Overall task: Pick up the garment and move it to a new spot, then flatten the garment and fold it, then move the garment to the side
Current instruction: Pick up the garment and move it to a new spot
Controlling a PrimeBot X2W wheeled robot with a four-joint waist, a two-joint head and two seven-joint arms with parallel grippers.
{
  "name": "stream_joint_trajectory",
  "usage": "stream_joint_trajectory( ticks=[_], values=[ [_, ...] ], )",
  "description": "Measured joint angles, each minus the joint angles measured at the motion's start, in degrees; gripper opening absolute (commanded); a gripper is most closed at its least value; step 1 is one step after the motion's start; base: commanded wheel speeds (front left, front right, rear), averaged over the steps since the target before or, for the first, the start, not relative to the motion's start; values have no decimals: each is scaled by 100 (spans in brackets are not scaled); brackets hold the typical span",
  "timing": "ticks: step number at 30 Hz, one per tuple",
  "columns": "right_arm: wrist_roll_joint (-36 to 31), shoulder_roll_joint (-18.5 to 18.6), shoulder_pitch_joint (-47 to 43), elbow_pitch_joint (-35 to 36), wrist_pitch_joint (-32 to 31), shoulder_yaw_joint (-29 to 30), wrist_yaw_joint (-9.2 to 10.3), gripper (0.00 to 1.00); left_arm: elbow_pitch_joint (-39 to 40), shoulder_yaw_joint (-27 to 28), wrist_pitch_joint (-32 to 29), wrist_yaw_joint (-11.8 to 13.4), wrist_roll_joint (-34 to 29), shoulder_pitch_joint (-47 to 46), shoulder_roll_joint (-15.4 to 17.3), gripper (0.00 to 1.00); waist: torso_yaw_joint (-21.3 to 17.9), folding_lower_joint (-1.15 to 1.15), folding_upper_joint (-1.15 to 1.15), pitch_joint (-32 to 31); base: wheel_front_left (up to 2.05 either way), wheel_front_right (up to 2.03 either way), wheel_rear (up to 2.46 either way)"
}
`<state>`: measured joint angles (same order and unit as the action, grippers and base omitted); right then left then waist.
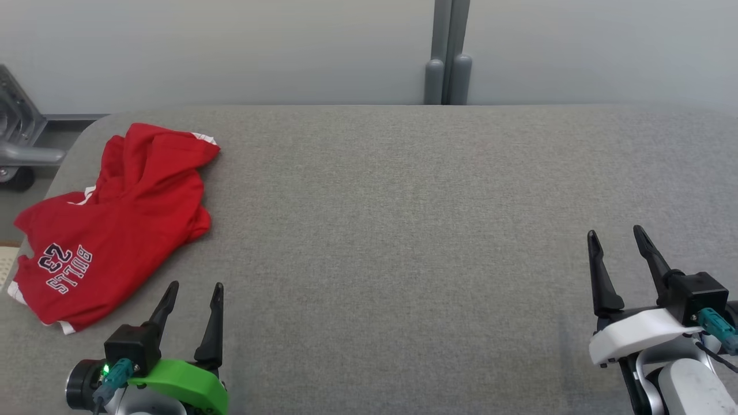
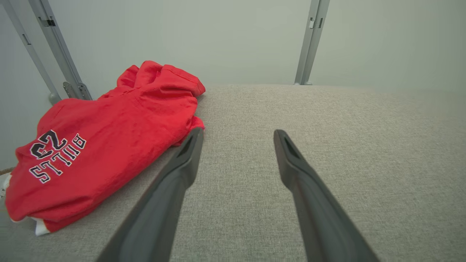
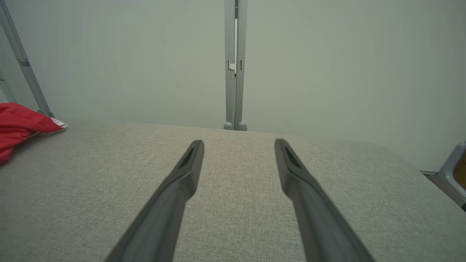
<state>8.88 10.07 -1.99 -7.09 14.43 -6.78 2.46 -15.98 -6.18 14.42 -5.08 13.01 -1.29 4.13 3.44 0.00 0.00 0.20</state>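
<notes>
Two claws, both spread wide and holding nothing: my left gripper (image 1: 196, 285) hovers at the near left of the table (image 1: 403, 230), and my right gripper (image 1: 615, 231) hovers at the near right. The garment (image 1: 115, 230), a red jersey with white trim and dark lettering (upside down from where I look), lies crumpled at the left end of the table. It is just beyond my left gripper and a little to its left, close but, as far as I can tell, not touching. My right gripper is well apart from it.

I judge the first step, the pick-up, not yet begun. The next move calls for my left gripper to reach farther and leftward, settle over a raised fold and pinch it. The middle of the table looks like the place to carry it.

The table is wide and covered in grey woven fabric with rounded far corners. Behind it stands a pale grey wall (image 1: 259, 52) with a grey post (image 1: 448, 57) at the far edge, and a metal frame (image 1: 17, 132) shows at the far left
</notes>
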Motion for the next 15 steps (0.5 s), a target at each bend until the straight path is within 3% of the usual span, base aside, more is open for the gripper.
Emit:
stream_joint_trajectory(
  ticks=[15],
  values=[
    [-147,-166,1,10,0,-243,-211,100,-108,278,0,-1,-19,19,-23,100,929,0,0,-65,0,0,0]
  ],
)
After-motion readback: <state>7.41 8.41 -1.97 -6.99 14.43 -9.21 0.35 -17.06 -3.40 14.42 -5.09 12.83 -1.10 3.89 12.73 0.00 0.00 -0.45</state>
